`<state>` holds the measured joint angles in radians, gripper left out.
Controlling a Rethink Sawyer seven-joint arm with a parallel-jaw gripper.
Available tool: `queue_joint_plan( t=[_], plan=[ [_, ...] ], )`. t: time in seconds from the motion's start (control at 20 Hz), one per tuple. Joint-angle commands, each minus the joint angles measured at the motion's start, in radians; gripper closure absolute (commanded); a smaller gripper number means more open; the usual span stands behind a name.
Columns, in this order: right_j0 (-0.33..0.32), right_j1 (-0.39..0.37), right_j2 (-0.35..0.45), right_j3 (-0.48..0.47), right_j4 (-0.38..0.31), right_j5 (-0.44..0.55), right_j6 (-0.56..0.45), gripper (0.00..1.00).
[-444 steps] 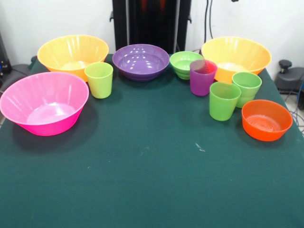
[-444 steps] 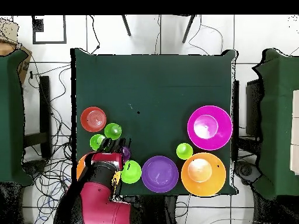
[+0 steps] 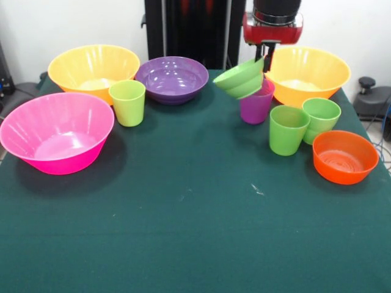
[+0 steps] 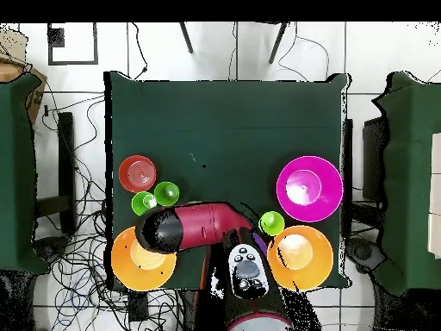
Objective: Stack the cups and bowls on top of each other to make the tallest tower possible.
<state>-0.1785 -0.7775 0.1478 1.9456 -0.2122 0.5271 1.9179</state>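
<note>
Small green bowl [image 3: 241, 79] tilted, lifted by claw [image 3: 264, 56], above purple cup [image 3: 256, 105]

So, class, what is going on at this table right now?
The robot's gripper holds the small green bowl tilted in the air by its rim, above the purple cup. The other cups and bowls stand apart on the green table; no tower has been started.

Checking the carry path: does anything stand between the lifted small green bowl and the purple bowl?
Nothing visible does. The small green bowl hangs tilted in the gripper, and no object stands between it and the purple bowl. The purple cup stands on its other side.
</note>
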Motion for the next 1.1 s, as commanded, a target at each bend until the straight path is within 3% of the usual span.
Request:
queue_joint_plan(
  t=[0.05, 0.35, 0.6, 0.9, 1.1],
  plan=[
    [-0.019, 0.076, 0.111, -0.110, -0.007, 0.157, -0.070, 1.00],
    [-0.026, 0.092, 0.119, -0.172, -0.051, 0.207, -0.118, 1.00],
    [-0.108, 0.109, 0.166, -0.181, -0.105, 0.212, -0.242, 1.00],
    [-0.175, 0.110, 0.217, -0.162, -0.163, 0.190, -0.271, 1.00],
    [-0.218, 0.107, 0.258, -0.165, -0.187, 0.236, -0.286, 1.00]
  ],
)
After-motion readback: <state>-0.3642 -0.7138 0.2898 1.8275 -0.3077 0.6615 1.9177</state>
